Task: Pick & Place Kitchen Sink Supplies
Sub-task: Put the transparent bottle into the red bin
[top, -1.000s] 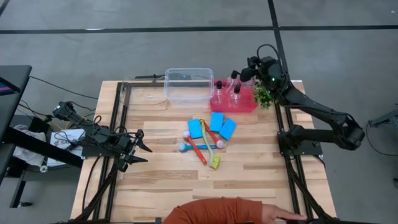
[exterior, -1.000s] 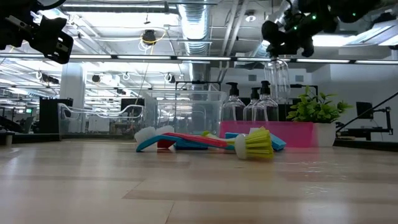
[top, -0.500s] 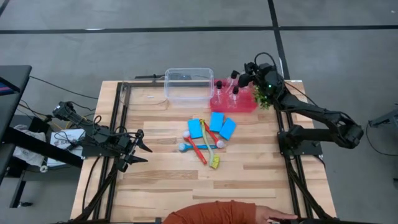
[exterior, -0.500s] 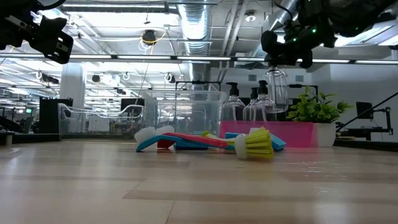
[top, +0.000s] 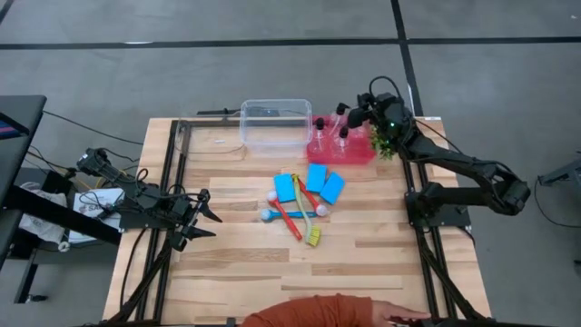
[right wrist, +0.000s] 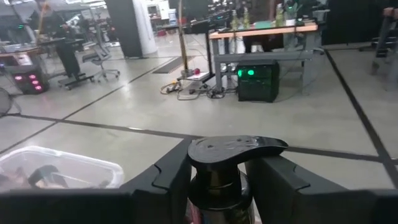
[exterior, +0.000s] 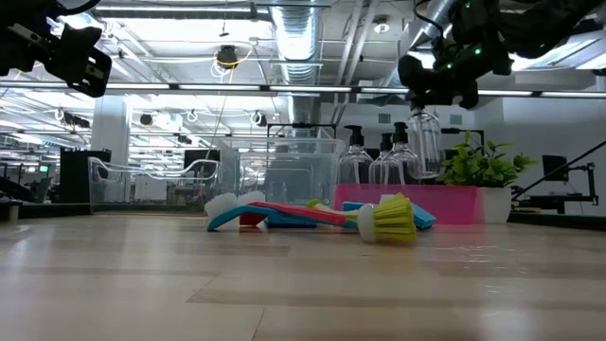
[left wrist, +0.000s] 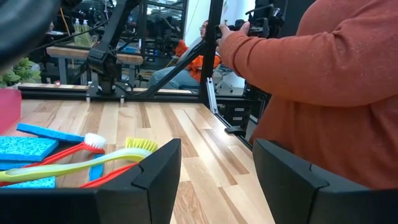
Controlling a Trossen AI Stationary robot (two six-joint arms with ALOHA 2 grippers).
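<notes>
Over at the far right of the table, I'm watching my right gripper (exterior: 437, 87) come lower than it was a second ago, carrying its bottle (exterior: 425, 142) down toward the red tray (top: 356, 153). Its fingers (right wrist: 166, 173) are clamped on the neck just under the black pump top (right wrist: 237, 149), and the clear body is hanging upright, its base now sinking well below the tops of the others, down near the tray's rim. Three more bottles (exterior: 353, 161) are standing in the tray, clear with black pumps. A small green plant (top: 385, 139) is sitting just right of the tray, and a clear tub (top: 275, 123) just left of it.

Mid-table, nothing is shifting: three blue sponges (top: 316, 177) are lying close together, with the red brush (top: 292, 222), the blue brush (top: 289, 214) and the yellow-green brush (top: 305, 216) crossing one another just nearer.

My left gripper (top: 205, 217) is staying parked at the left side, above the wood, fingers (left wrist: 158, 167) spread wide and gripping nothing. At the near edge a person in an orange sleeve (top: 313, 311) is leaning in.
</notes>
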